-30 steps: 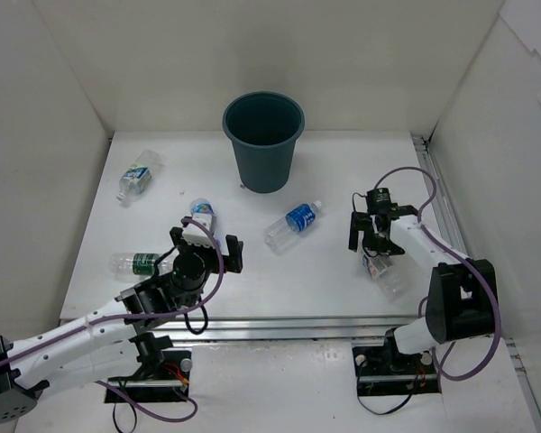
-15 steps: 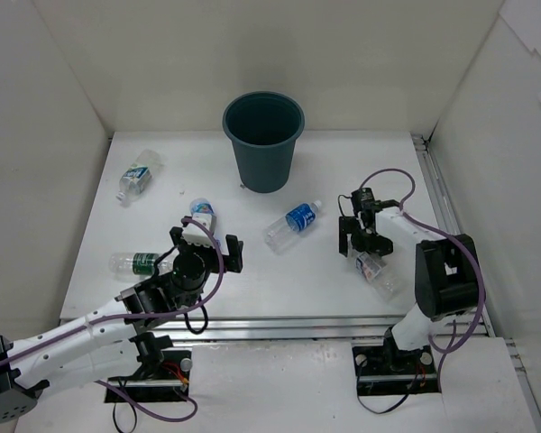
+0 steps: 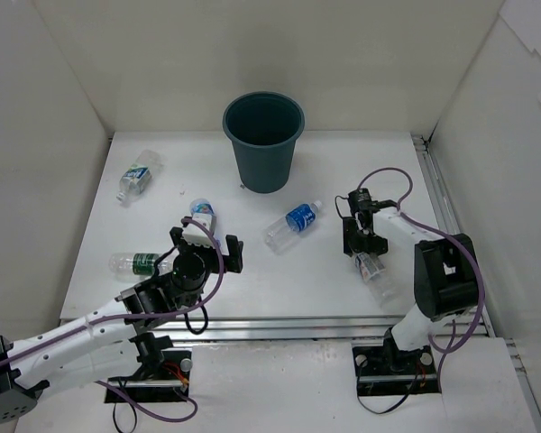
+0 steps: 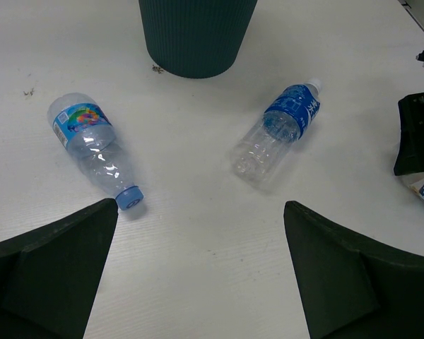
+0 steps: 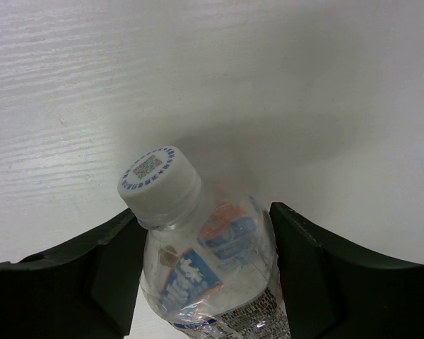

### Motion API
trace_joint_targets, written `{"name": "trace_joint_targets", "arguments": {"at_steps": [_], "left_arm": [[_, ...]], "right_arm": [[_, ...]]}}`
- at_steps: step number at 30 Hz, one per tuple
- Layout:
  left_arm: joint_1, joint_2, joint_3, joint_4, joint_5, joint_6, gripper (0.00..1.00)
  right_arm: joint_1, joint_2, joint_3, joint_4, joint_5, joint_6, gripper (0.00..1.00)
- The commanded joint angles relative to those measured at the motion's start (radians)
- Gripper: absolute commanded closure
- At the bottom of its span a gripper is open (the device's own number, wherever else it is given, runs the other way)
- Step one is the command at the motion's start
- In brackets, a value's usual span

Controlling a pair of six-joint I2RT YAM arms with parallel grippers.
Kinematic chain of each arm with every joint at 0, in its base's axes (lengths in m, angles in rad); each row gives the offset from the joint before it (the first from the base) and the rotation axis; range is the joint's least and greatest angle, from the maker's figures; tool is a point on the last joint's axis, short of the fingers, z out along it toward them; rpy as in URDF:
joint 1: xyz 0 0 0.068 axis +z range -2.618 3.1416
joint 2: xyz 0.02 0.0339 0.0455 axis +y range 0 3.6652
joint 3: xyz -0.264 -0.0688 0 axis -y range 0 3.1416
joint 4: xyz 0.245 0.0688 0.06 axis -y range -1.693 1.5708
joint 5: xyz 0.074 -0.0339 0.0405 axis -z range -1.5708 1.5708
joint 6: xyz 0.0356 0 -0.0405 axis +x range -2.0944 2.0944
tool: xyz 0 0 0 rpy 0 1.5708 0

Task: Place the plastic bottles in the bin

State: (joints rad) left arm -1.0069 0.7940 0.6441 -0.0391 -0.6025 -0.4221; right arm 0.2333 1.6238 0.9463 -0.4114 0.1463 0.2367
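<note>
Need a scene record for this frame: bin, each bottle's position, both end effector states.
bin: upright, far centre, no bottle seen inside
bottles: five, all lying on the table
far-left bottle: left of the bin, apart from both arms
green-label bottle: near left, beside the left arm
blue-cap bottle: just ahead of the left end effector
blue-label bottle: centre, near side of the bin
right bottle: between the right fingers
left end effector: open, holds nothing
right end effector: closed on the right bottle's shoulder
</note>
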Motion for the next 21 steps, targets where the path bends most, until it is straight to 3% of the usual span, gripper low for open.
{"name": "trace_joint_targets", "arguments": {"at_steps": [1,7,11,14,21], "left_arm": [[0.005,0.002,0.023,0.067,-0.016,0.006,0.00],[0.005,0.005,0.026,0.065,-0.016,0.006,0.00],[0.005,-0.001,0.023,0.062,-0.011,0.003,0.00],[0.005,-0.010,0.019,0.065,-0.017,0.005,0.00],[0.005,-0.006,0.025,0.056,-0.025,0.008,0.00]], "right_arm": [[0.014,-0.071,0.037,-0.023,0.059,-0.002,0.55],[0.018,-0.168,0.097,-0.066,0.070,-0.017,0.57],[0.020,-0.269,0.199,-0.069,-0.016,-0.033,0.58],[0.034,-0.282,0.354,-0.053,-0.123,-0.062,0.58],[0.201,-0.180,0.858,0.084,-0.139,-0.155,0.57]]}}
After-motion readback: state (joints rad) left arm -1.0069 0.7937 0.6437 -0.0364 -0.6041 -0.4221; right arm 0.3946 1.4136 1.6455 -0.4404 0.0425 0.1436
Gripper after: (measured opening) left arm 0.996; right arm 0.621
